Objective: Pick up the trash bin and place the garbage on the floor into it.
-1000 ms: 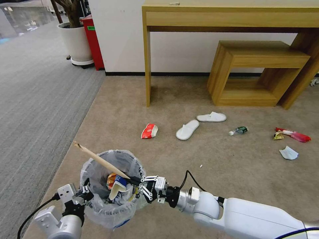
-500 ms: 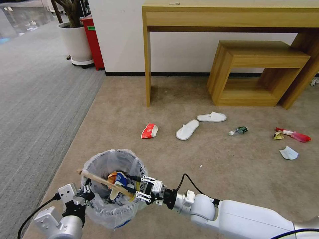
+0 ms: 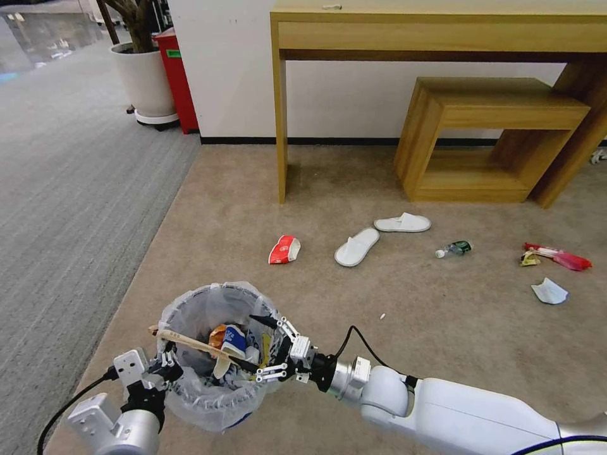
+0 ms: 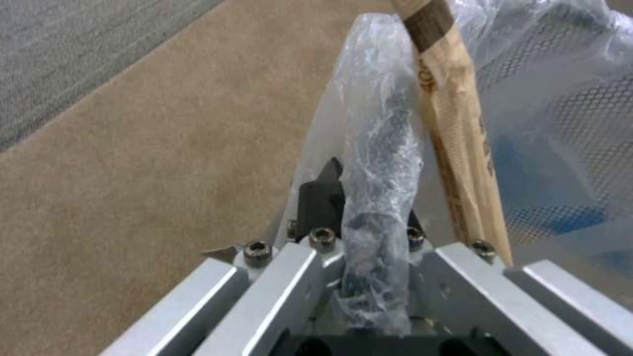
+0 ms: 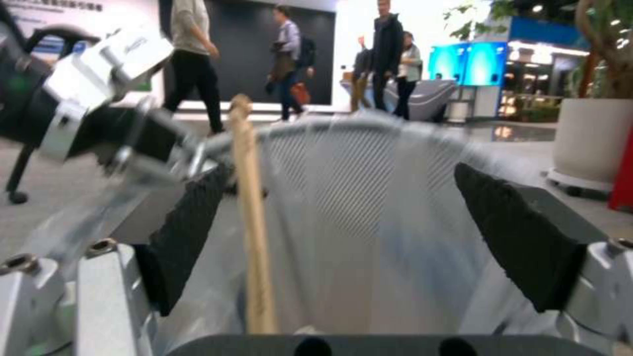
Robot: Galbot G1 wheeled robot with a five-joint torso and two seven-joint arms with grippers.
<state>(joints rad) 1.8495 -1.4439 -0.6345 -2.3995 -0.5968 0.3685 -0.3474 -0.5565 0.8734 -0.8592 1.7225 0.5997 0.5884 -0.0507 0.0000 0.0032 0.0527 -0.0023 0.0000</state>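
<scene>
1. The left gripper (image 3: 165, 368) is clamped on the near-left rim of the trash bin (image 3: 212, 398). In the left wrist view its jaws pinch the rim and the folded-over plastic bag (image 4: 379, 163). This grip appears meant to carry the bin clear of the floor (image 3: 208, 208) so litter can be dropped in.
2. A wooden stick (image 3: 190, 343) lies across the bin mouth, one end on the left rim beside the left gripper and the other down among the litter inside. It looks released rather than held.
3. The bin holds crushed cups, one blue-white (image 3: 234, 341), and yellow scraps. Any print on them cannot be read.
4. The right gripper (image 3: 265, 347) is at the right rim, jaws spread wide and holding nothing; the right wrist view shows the stick (image 5: 254, 222) lying free between its pads (image 5: 521, 242).
5. Litter left on the floor, rightward: a red-white cup (image 3: 284, 249), two white slippers (image 3: 357, 246), a small bottle (image 3: 454, 248), red and yellow wrappers (image 3: 556, 256) and white paper (image 3: 549, 291). No labels are legible.
</scene>
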